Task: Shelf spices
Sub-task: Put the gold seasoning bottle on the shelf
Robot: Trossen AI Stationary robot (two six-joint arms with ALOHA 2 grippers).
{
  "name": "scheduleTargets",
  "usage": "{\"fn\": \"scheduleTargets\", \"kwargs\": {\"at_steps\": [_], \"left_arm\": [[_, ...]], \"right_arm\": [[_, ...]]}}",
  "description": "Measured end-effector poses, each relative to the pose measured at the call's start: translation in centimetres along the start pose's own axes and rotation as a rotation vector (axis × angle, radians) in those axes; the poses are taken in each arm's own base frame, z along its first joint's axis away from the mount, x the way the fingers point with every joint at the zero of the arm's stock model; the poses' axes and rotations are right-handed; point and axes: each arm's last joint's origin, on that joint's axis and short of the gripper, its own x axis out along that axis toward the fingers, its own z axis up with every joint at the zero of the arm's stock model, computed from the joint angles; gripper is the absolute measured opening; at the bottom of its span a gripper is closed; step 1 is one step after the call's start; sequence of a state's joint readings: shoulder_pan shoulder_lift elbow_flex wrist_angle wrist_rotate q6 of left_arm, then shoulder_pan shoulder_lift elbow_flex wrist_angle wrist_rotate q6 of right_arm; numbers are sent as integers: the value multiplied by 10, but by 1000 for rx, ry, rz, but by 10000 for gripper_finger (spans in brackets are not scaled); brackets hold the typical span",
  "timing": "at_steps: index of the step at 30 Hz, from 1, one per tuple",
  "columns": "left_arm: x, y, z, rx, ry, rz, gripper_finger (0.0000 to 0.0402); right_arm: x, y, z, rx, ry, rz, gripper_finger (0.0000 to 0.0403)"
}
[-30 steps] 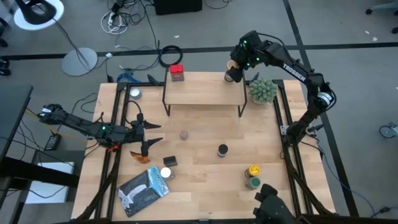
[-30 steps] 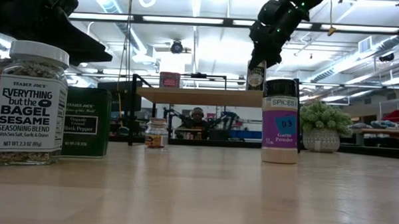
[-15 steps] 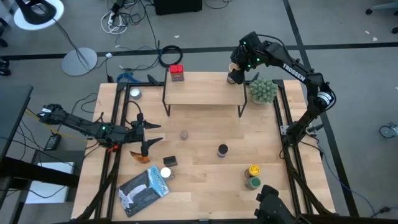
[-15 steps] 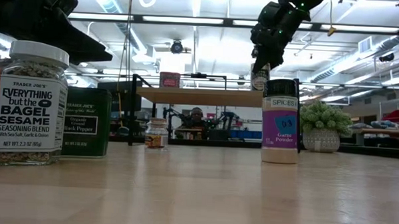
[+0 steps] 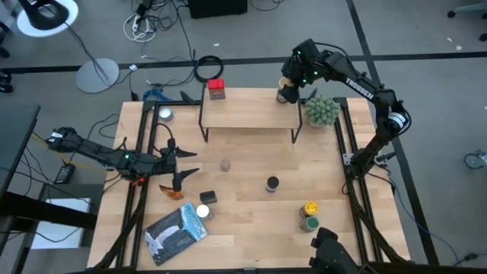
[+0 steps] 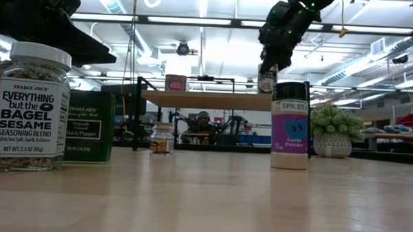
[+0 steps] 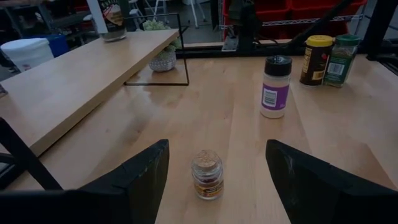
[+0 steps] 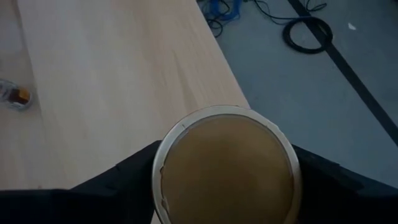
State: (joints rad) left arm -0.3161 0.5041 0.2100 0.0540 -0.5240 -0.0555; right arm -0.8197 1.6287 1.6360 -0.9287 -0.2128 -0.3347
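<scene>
The shelf [image 5: 247,114] stands at the table's far middle, with a red-lidded jar [image 5: 216,89] on its far left corner. My right gripper [image 5: 287,90] hangs over the shelf's far right corner, shut on a tan-lidded jar [image 8: 227,165]. My left gripper [image 5: 181,164] waits open at the table's left. A small corked jar [image 7: 207,175] stands on the table just beyond its fingers. More spices stand on the table: a dark-capped garlic powder jar [image 5: 272,183], a yellow-lidded jar [image 5: 310,208] and a green-lidded jar [image 5: 308,223]. My right gripper pinches the tan-lidded jar's sides just under its lid [image 8: 186,134], one finger [image 8: 124,180] on each side. The fingers slant down from above. The jar [image 6: 266,79] stays upright at shelf-top height; whether its base rests on the board, I cannot tell.
A spiky green plant [image 5: 322,110] stands just right of the shelf, close to my right arm. A flat packet [image 5: 176,232], a white-lidded jar [image 5: 202,212] and a dark tin [image 5: 207,197] lie near the front left. A small tin [image 5: 164,114] sits far left.
</scene>
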Motion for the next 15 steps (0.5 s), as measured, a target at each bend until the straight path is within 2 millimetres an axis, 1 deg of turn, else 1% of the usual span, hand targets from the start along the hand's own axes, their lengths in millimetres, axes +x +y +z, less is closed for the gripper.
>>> {"fn": "scheduleTargets", "kwargs": {"at_steps": [8,15], "left_arm": [[0,0,0,0,0,0,272],[0,0,0,0,0,-1,272]], "right_arm": [[0,0,0,0,-4,-1,311],[0,0,0,2,2,-8,313]]}}
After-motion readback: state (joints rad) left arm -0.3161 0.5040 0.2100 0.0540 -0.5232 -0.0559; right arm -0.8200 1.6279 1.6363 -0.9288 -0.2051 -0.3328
